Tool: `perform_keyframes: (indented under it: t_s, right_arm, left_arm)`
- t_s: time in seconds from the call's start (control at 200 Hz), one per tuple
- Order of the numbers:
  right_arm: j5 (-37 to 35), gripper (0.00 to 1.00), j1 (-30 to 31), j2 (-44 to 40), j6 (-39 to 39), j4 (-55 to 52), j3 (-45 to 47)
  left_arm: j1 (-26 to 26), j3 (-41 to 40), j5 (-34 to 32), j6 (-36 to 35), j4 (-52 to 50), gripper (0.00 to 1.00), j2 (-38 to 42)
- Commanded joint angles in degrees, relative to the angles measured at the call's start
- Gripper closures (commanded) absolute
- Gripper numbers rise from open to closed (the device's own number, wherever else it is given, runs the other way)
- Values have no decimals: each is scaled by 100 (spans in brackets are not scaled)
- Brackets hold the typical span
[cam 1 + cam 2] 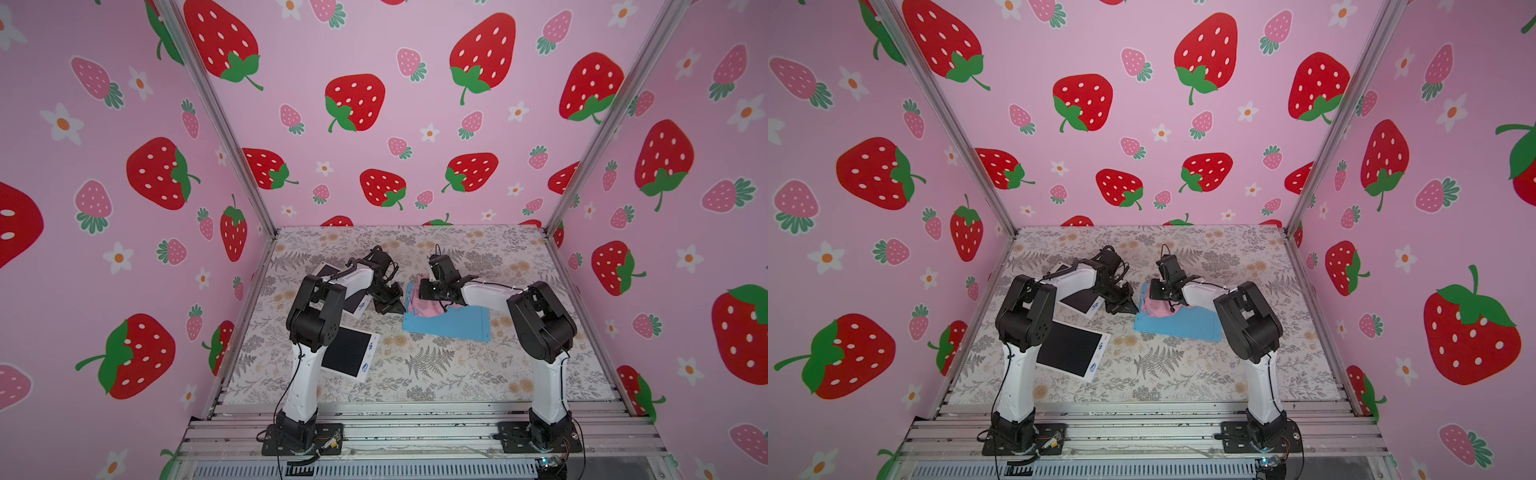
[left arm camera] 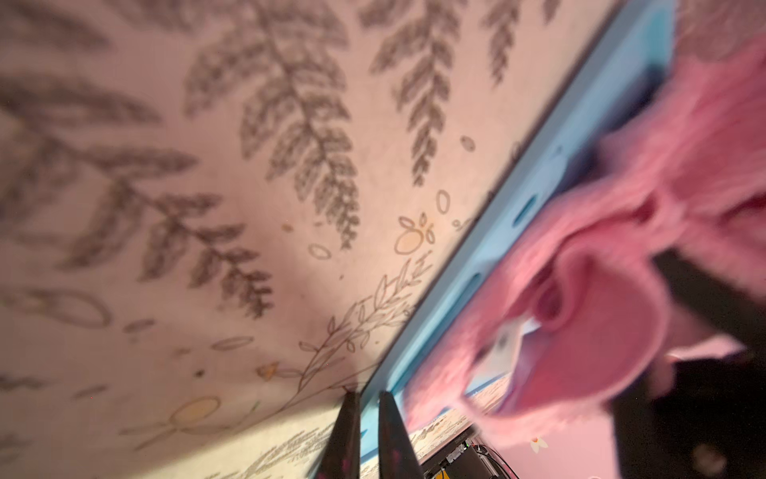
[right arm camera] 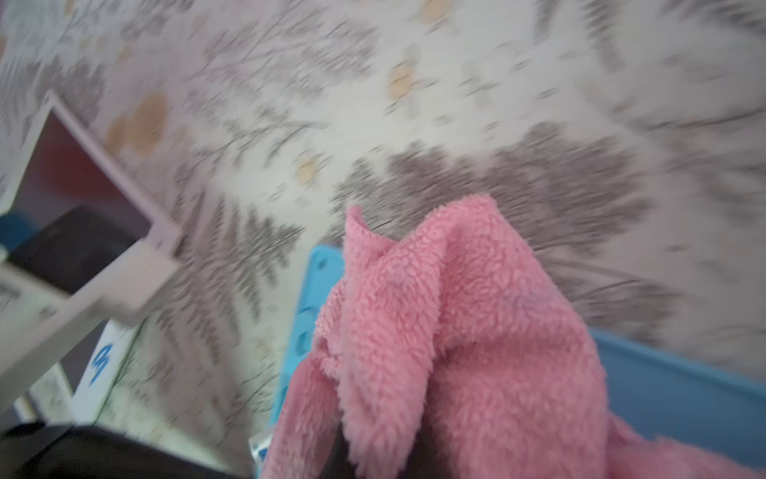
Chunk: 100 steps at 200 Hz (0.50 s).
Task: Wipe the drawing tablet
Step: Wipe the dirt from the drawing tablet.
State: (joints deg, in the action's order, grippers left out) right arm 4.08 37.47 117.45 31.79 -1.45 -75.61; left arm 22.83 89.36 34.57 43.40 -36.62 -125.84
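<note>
Top views. Table [image 1: 415,374], floral and fern-print covering, enclosed by strawberry-pattern walls [image 1: 374,104]. Blue drawing tablet [image 1: 453,326] lies flat right of table centre, in front of the right arm's wrist; the same tablet shows in both top views [image 1: 1183,326]. Pink fleece cloth [image 1: 428,307] bunched on the tablet's far-left corner, directly under the right gripper [image 1: 419,291]. Right gripper: jaws pressed together, pinching the cloth. Left gripper [image 1: 395,307] sits just beside the blue tablet's left edge, fingers nearly together and pointed at that edge; whether they nip it is not resolved here. White-framed tablet with dark screen [image 1: 351,351] lies near the left arm's upright link, tilted on the table. A second white-framed tablet [image 1: 332,274] lies farther back, mostly hidden under the left arm [image 1: 307,307]. Right arm [image 1: 540,320] reaches inward from the right base.

Left wrist view. Two dark fingertips [image 2: 348,431] stand close together, a narrow gap between them, meeting the blue tablet [image 2: 497,240] at its rim. Pink cloth [image 2: 601,311] heaped on the tablet surface, blurred, a white label in its folds.

Right wrist view. Pink cloth [image 3: 456,331] fills the lower centre, gathered at the gripper; the fingers themselves are covered. Blue tablet [image 3: 684,385] underneath, its corner showing at the cloth's edge. White-framed tablet [image 3: 83,199] off to one side, blurred.
</note>
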Motion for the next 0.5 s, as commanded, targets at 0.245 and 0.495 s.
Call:
perform_keyframes:
  t_s: [0.245,0.495]
  right_arm:
    - [-48,100,-439,-786,-182,136,1107]
    - [226,100,726,-719,-336,75,812]
  left_arm:
    - [70,-235,-958,98,-204,88,-538]
    - [90,-147,-969,90,-232,88,-560]
